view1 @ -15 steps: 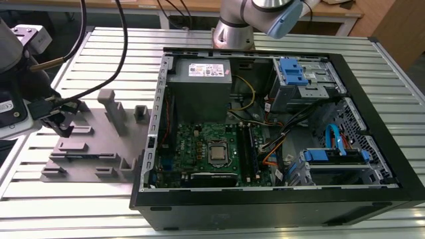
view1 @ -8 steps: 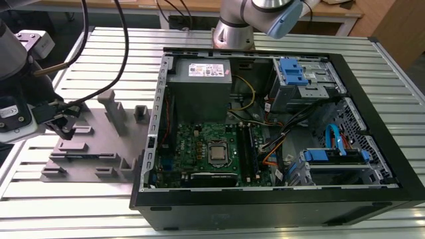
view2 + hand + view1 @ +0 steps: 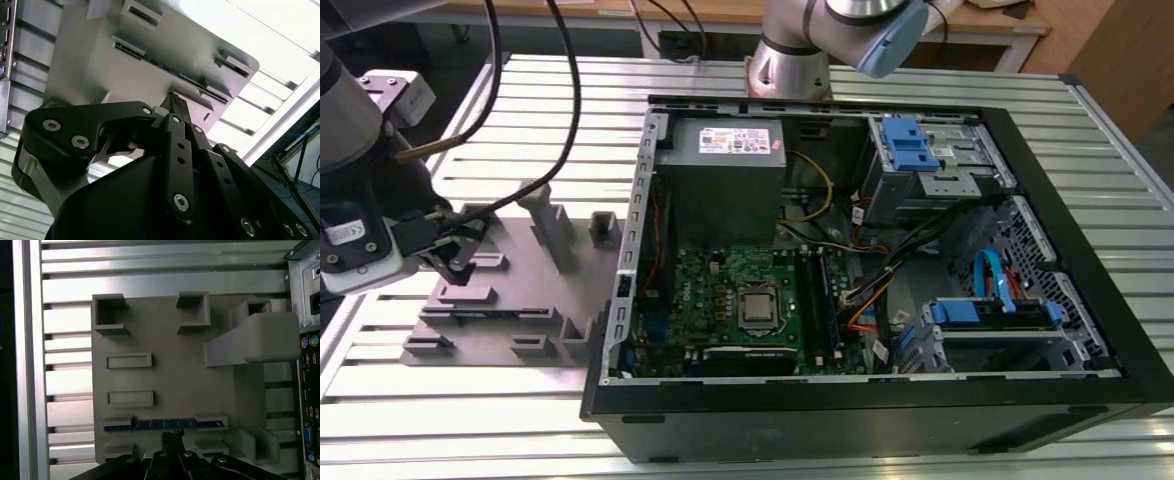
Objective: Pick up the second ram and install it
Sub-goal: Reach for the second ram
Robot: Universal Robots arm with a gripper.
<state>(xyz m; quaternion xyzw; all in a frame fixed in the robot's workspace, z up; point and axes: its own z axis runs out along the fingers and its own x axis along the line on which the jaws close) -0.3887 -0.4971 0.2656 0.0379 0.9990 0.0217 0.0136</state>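
Claw (image 3: pixel 172 436) tips look pinched together with nothing in them. The second ram (image 3: pixel 150 425) sits just past them, standing on edge in the grey tray's (image 3: pixel 175 370) slot, probably for easy pinching.

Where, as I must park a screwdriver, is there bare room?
Bare: the slatted aluminium table along the grey plastic tray's outer edges, and the tray's flat middle between its posts. Crowded: inside the open black computer case, and the tray edge where the claw hangs by the blue-black ram.
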